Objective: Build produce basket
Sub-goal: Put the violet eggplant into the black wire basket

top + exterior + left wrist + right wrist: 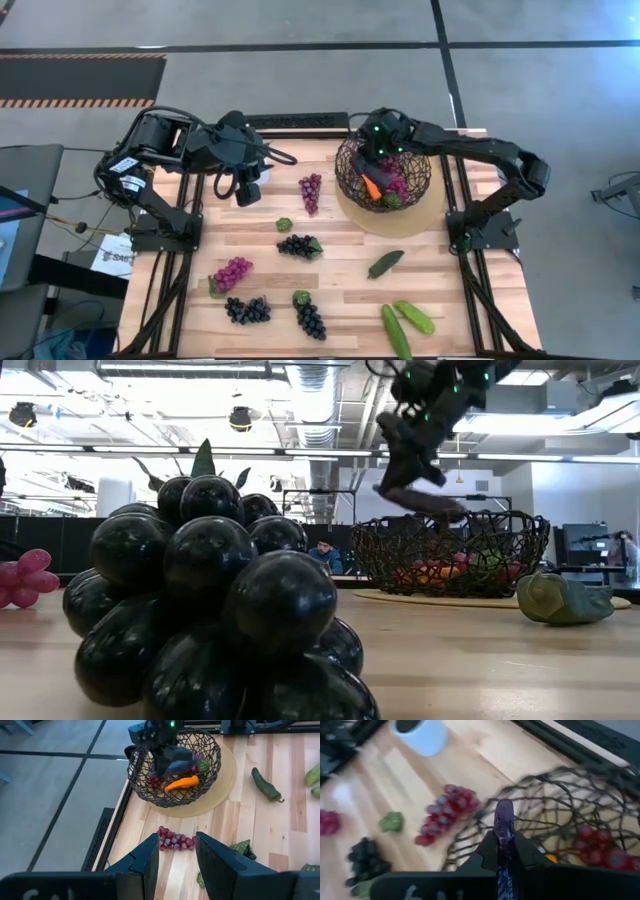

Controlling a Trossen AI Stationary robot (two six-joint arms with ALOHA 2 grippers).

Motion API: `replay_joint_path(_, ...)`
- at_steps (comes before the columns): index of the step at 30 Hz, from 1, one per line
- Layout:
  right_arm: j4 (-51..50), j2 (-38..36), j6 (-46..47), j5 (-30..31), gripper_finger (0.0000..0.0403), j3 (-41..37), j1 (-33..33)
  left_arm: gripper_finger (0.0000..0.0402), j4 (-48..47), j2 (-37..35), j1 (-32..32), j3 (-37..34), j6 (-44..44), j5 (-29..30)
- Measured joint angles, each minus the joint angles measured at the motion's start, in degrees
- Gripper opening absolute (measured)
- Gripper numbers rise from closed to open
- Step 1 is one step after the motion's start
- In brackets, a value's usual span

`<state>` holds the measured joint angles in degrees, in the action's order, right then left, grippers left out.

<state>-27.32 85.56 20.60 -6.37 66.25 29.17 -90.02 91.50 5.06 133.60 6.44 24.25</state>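
**Eggplant held over the basket**

Black grapes fill the near foreground of the low view. Beyond them the right jaws hang just above the rim of the basket, clamped on a dark eggplant; orange and red produce shows through the wire below the jaws.

High view: the right jaws sit over the basket's far-left part, with a carrot and magenta grapes in the bowl just beneath and nearer. The basket rests on a tan disc. The left jaws hover over a white cup, a purple bunch just to their right.

Left wrist view: the left jaws stand partly open, holding nothing, with a red bunch lying between and just ahead of the fingers, and the basket farther ahead.

Right wrist view: the right jaws pinch the purple eggplant narrowly, above the basket's rim.
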Motion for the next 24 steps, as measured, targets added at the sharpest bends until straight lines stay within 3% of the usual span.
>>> replay_joint_path(11,7.55,0.00,4.65,-3.21,0.0016,-12.33,2.96,0.0118,0.01,0.00,0.00,-0.01,-0.02,0.04)
replay_joint_path(24,9.78,0.00,3.55,-2.55,0.0016,-14.27,3.28,0.0118,0.00,0.00,0.00,-0.02,0.28,0.09)
